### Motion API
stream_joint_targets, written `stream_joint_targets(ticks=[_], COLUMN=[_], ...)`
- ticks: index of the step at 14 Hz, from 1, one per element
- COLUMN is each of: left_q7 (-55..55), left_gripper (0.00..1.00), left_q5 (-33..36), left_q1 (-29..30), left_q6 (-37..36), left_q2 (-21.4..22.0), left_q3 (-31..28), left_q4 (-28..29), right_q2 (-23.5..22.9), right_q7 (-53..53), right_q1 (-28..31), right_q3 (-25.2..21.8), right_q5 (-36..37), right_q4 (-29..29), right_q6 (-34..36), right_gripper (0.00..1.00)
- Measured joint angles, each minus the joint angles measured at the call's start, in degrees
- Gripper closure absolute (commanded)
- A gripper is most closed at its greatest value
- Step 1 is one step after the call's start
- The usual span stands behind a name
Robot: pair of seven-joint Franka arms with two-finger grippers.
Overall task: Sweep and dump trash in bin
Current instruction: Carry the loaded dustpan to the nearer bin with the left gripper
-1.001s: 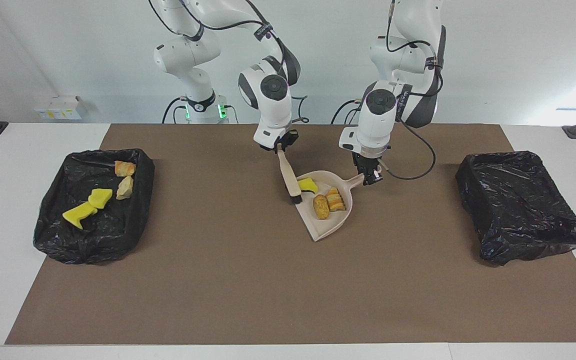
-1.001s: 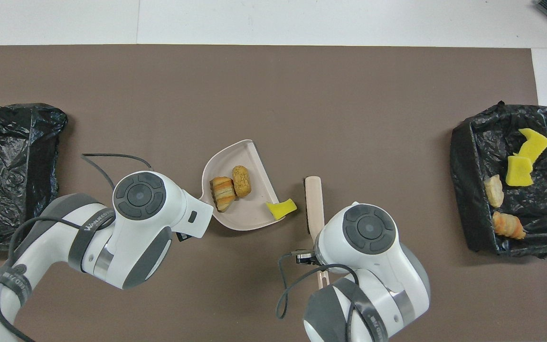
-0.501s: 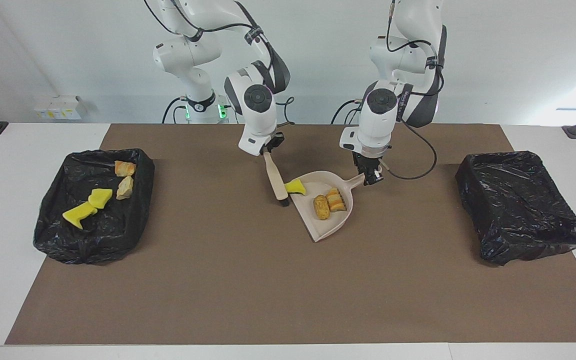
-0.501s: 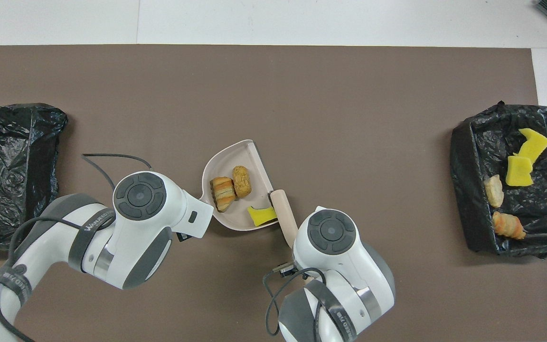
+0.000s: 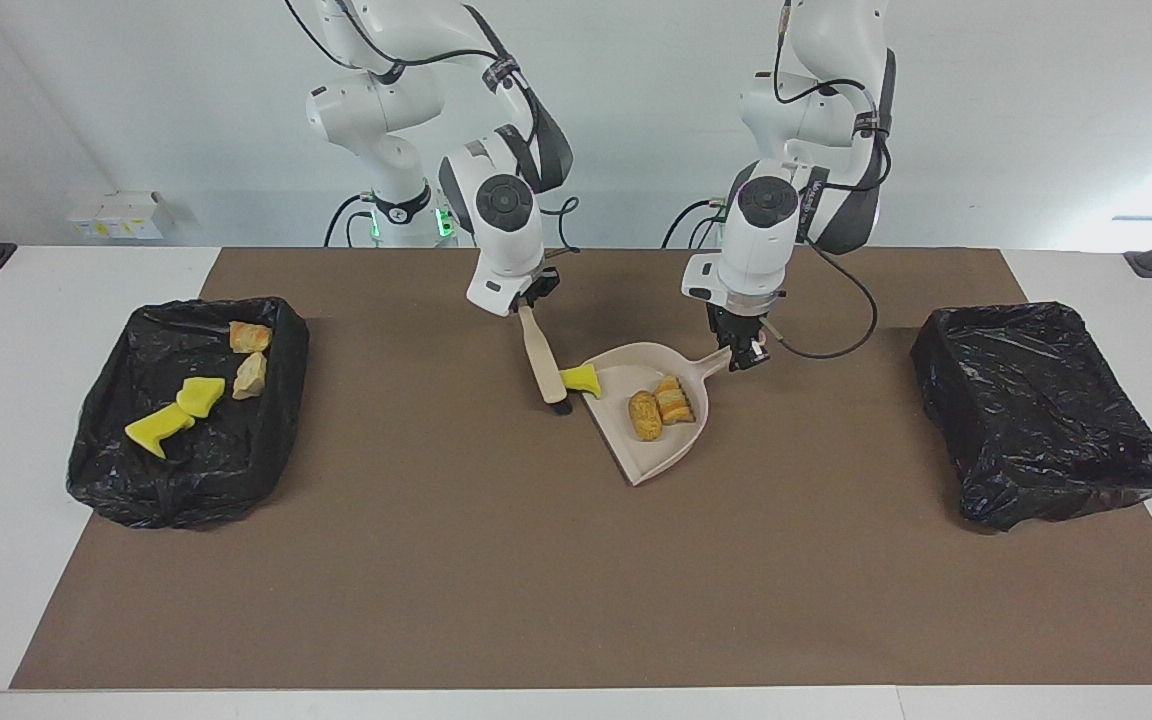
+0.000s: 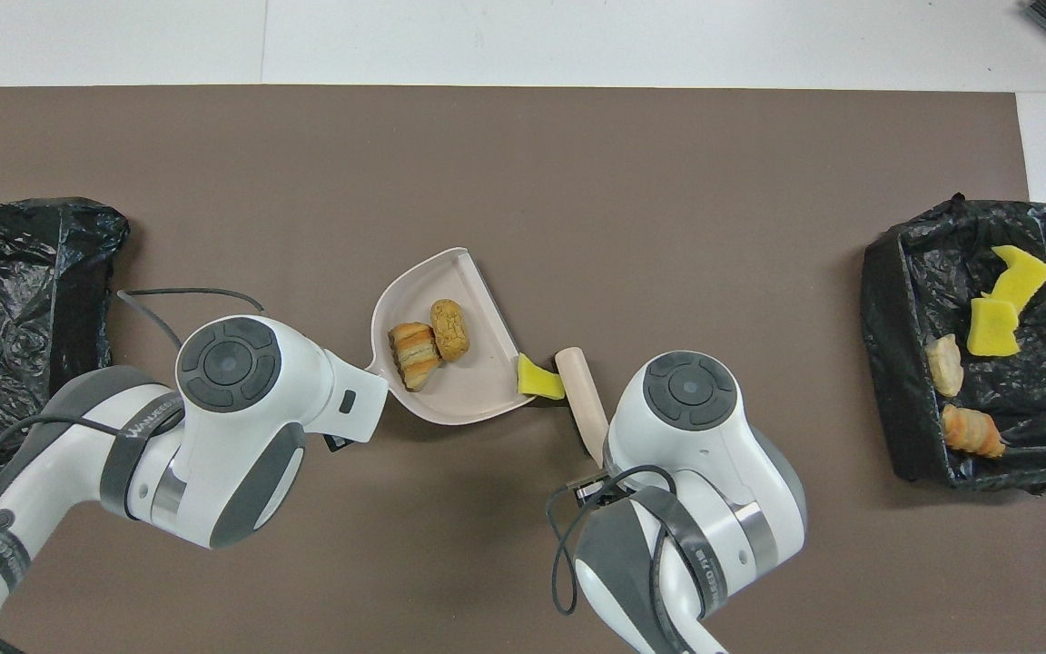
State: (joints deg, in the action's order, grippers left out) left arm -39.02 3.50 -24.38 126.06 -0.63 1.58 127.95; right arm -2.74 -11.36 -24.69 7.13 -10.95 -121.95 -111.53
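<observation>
Hiding both grips overhead; facing: brush (image 5: 541, 362) beside dustpan (image 5: 678, 441)

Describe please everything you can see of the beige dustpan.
The dustpan is pale beige, plastic by its look, with a flat scoop, a raised curved wall and a short handle. It rests on the brown mat mid-table. The left gripper is shut on the handle. Two orange-brown lumps lie inside; a yellow sponge piece sits at its open edge.

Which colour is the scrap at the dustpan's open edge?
Bright yellow scrap; overhead view shows it best.
</observation>
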Motion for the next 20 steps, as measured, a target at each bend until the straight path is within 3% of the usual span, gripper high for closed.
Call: stream_joint_targets(ticks=[7, 12, 17, 20], left_q7=[0.55, 0.76, 4.40, 5.04], left_gripper=[1.00, 1.00, 1.00, 1.00], left_q5=[-0.22, -0.70, -2.73, -3.79], left_q1=[-1.71, -1.59, 0.31, 4.69], left_q6=[0.22, 0.22, 0.21, -0.89], left_q2=[0.20, 0.20, 0.27, 1.55], left_q3=[0.28, 0.14, -0.34, -0.60], left_q4=[2.30, 2.27, 2.06, 1.07], right_q2=[-0.01, 0.67, 5.78, 9.04], right_q7=[-9.88, -14.48, -28.91, -32.43], right_q1=[-6.49, -6.36, -9.81, -11.97], right_q3=[0.37, -0.20, 0.32, 0.42], right_q5=[-4.31, -4.02, -1.58, -1.40], right_q4=[5.23, 5.24, 1.20, -3.91], right_q6=[0.05, 4.55, 6.39, 2.86], right_gripper=[1.00, 1.00, 1.00, 1.00])
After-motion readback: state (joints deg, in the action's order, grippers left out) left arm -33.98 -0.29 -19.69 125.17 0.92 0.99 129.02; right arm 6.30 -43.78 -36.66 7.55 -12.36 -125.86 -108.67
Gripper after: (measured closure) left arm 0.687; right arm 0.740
